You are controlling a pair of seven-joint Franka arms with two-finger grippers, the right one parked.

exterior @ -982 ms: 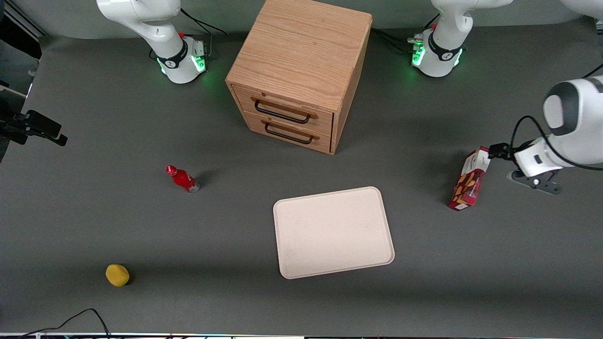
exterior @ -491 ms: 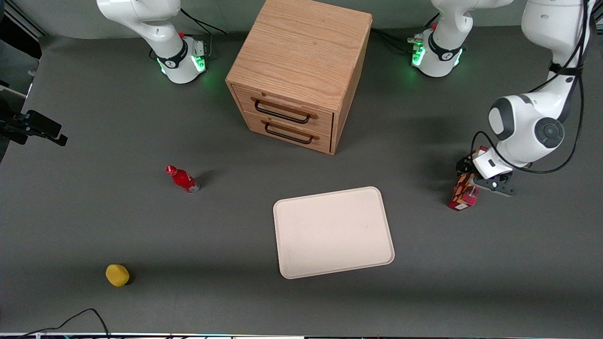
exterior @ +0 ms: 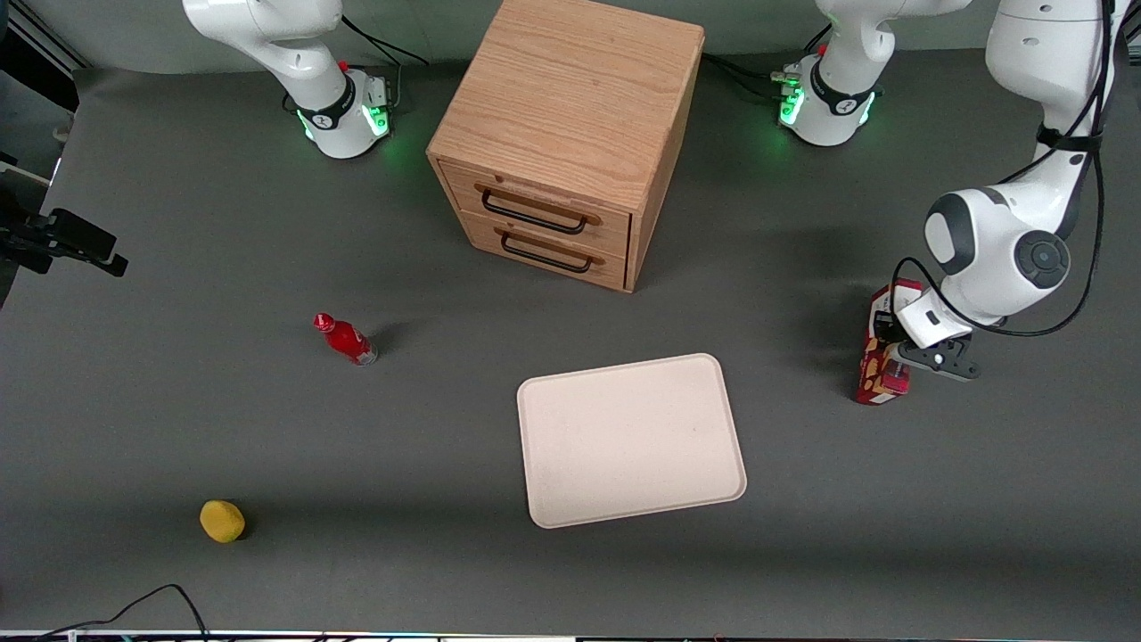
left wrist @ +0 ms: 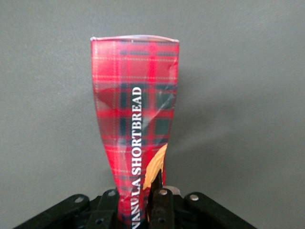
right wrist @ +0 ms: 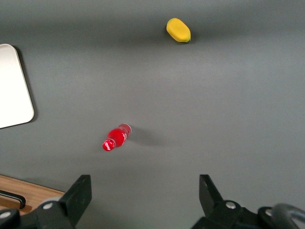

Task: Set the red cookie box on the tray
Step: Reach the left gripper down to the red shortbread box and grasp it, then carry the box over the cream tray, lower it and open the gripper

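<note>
Gripper (exterior: 891, 343) is at the red cookie box (exterior: 882, 374), fingers closed on the carton's upper part; the wrist view shows the carton (left wrist: 136, 109) pinched and creased there. The box stands on the table directly beneath the gripper, apparently not lifted. The tray (exterior: 631, 440) lies well apart, near the middle of the table, unloaded. Grasp made; lift, transfer and placement remain.

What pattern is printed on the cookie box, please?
Red tartan plaid with white lettering on the red cookie box, clearest in the left wrist view, where the pincer grips it.
</note>
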